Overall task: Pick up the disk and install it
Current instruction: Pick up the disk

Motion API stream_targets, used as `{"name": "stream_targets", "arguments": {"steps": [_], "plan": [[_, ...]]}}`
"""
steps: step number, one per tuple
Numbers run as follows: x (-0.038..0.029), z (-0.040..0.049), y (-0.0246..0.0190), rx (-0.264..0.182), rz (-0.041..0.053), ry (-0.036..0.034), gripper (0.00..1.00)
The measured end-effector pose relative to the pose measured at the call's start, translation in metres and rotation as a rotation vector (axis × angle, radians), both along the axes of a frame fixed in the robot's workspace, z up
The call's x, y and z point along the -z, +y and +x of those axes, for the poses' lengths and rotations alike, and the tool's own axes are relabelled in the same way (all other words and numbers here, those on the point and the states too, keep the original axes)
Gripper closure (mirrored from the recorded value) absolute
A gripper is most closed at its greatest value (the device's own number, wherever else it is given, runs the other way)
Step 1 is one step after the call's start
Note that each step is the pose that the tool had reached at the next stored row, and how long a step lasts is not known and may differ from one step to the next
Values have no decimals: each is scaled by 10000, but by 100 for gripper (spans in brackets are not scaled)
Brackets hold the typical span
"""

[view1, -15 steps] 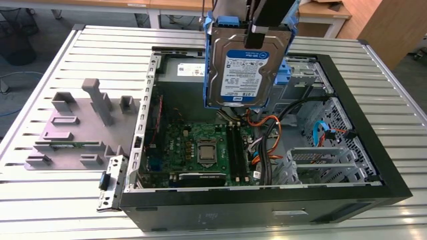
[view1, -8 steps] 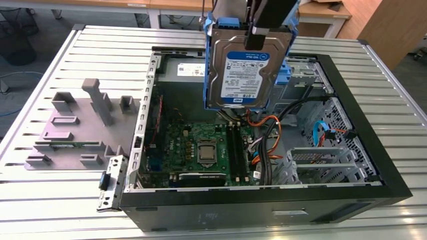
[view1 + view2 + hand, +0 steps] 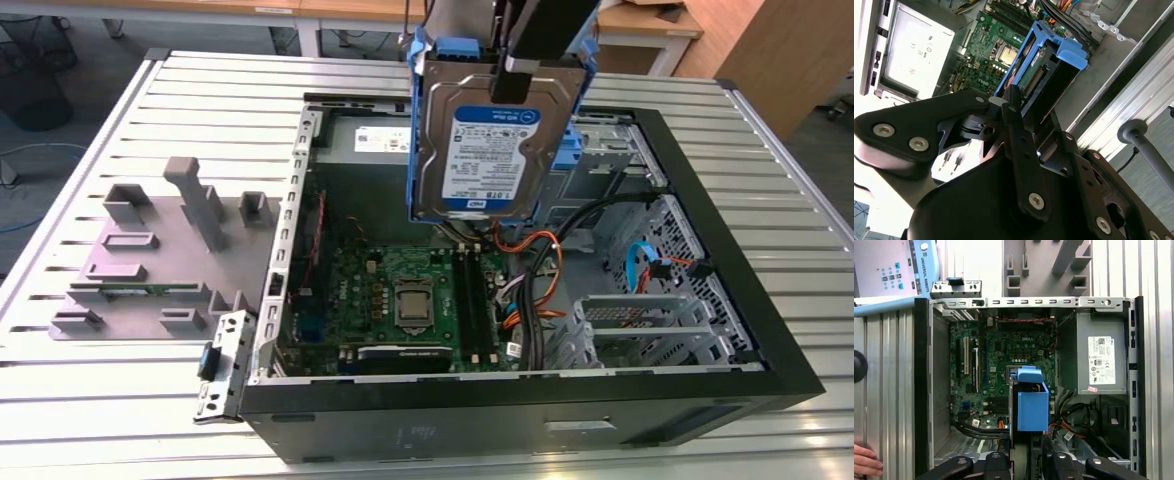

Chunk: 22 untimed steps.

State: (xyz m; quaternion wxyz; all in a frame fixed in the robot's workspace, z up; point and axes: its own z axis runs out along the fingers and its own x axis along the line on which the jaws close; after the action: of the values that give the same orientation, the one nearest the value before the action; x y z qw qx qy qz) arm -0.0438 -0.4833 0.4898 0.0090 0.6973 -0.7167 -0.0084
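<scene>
One holder [image 3: 147,260] lies on the table [image 3: 94,410] beside the open computer case [image 3: 441,435]. Above the case's middle, the pincer [image 3: 514,85] is clamped on the disk [image 3: 487,150], which hangs on end. Carrying step; seating it likely demands aligning with the case's drive cage [image 3: 641,320].

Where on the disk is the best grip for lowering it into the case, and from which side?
Pinch its two broad flat faces at the upper end, from above, as the gripper does: the disk hangs upright, and this leaves its blue side rails free.
</scene>
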Motion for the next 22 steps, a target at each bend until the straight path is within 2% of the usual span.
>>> {"name": "stream_targets", "arguments": {"steps": [22], "plan": [[4, 0, -40, 0, -37, 0, 65]]}}
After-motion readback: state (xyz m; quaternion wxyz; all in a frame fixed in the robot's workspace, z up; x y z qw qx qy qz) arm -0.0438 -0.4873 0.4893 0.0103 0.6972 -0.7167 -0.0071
